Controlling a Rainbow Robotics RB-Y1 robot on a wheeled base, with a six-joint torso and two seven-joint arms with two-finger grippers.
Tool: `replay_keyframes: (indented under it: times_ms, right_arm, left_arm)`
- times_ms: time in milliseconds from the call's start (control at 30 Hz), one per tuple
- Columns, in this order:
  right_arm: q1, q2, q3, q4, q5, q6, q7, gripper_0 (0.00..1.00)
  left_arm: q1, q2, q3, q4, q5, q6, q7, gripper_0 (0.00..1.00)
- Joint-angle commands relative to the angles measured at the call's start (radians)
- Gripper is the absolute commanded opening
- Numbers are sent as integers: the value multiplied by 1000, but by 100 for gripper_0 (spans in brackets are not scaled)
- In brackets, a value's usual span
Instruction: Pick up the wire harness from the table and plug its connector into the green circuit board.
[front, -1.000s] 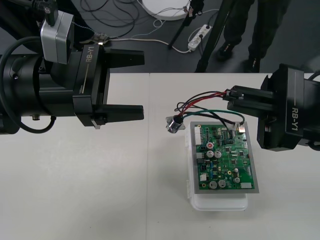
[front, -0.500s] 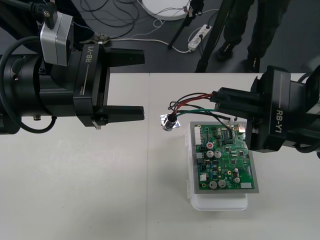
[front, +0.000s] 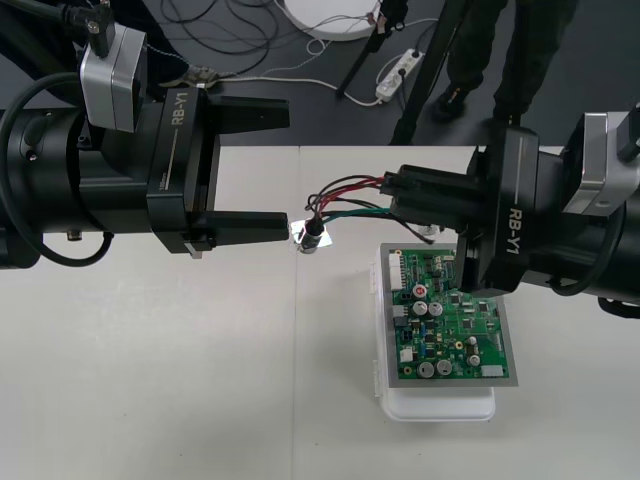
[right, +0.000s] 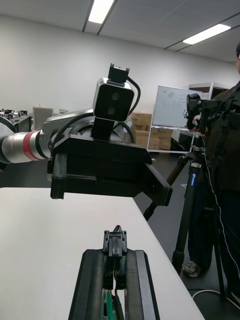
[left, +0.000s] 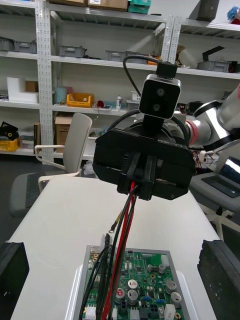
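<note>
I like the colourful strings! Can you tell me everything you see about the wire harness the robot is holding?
The wire harness is a few thin wires, red, black and green. Its small black plug sits pinched between the right gripper's shut fingers, not in the green circuit board. The wires curve sideways to a round metal socket with a shiny flange, hanging beside the open left gripper's lower finger.

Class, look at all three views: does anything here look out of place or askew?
Only the harness: it hangs off the table, plug clamped in the right gripper above the far edge of the green board, metal socket dangling close to the open left gripper. Nothing looks damaged.
</note>
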Motion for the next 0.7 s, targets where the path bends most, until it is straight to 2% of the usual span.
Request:
replay_keyframes:
  times_ms: [33, 700]
  right_arm:
    - [-75, 12, 46, -33, 4, 37, -39, 0]
    - [-152, 20, 137, -32, 82, 123, -107, 0]
  left_arm:
    - [-37, -20, -15, -30, -3, -19, -57, 100]
    - [-42, -39, -29, -30, -3, -19, -58, 100]
